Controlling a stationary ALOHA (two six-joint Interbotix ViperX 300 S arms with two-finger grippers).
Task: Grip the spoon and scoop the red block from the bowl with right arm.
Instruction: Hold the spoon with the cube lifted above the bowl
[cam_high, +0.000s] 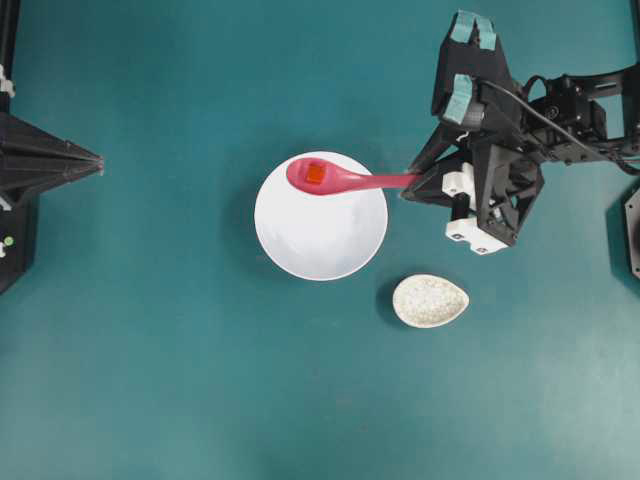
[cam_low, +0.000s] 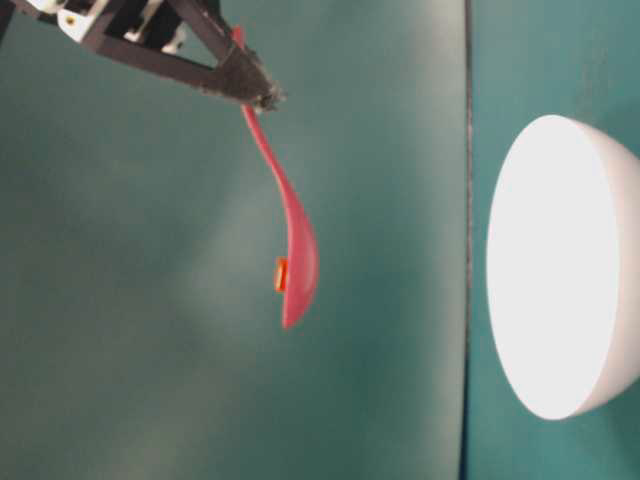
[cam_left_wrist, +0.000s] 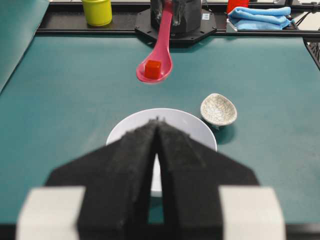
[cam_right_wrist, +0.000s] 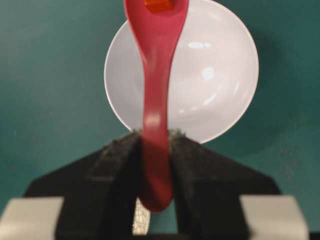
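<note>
I've got the right gripper (cam_right_wrist: 154, 142) clamped on the handle of the glossy pink-red plastic soup spoon (cam_high: 335, 178); the wrist cam shows both black pads pressed to the handle's sides near its end. The tiny red-orange cube (cam_high: 315, 174) sits in the scoop, and the table-level view puts the spoon well clear of the large plain white round bowl (cam_high: 320, 240), so I judge the scoop itself done, w/ only a steady hold left.

Left gripper (cam_left_wrist: 157, 131) is parked at the far left edge, fingers together, nothing between them. Not involved.

Risks from here, as I read them:
- Cube is small vs the scoop and sits loose. Any wrist roll or a fast move could slide it over the low rim. From overhead it's over the bowl's upper left part, so a drop would prob land back in the bowl, but a bounce could send it onto the teal table (cam_high: 150, 380).
- Grip is far back on a long handle, glossy plastic. The spoon could pivot between the pads and dip the scoop end.
- The small speckled egg-shaped dish (cam_high: 430, 300) sits near the bowl on the right arm's side. Lowering there w/o care could clip it.

I'd keep the scoop level and go slow.
</note>
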